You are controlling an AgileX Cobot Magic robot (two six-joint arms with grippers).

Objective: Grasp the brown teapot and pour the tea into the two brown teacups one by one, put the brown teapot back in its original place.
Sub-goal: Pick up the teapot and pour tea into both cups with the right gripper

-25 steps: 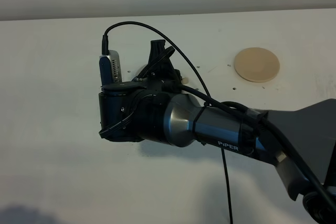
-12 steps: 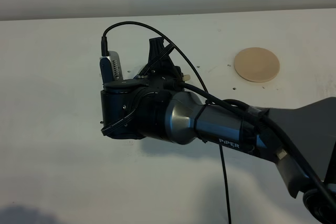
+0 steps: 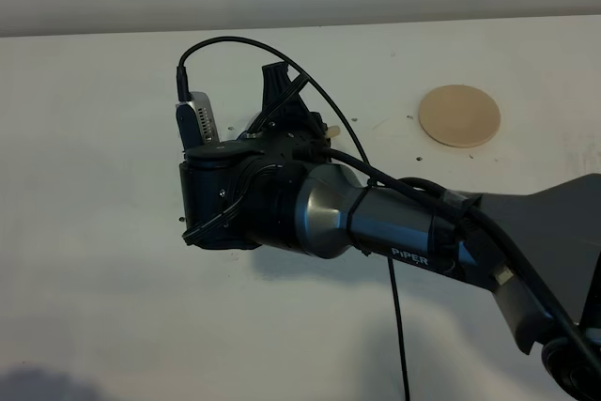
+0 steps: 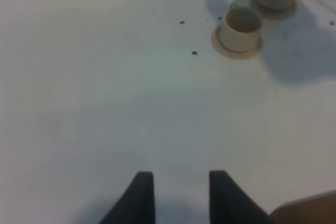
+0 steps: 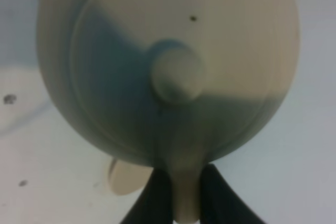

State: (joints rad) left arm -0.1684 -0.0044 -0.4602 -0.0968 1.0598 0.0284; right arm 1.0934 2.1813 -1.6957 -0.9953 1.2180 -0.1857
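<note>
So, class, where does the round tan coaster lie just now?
In the exterior high view the coaster lies bare on the white table, toward the far right, apart from and right of the right gripper, which holds the tan teapot.

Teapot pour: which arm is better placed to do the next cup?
Right. The right gripper is closed on the handle of the rounded tan teapot; the left gripper hangs empty above the white table, apart from the small tan cylindrical teacup.
</note>
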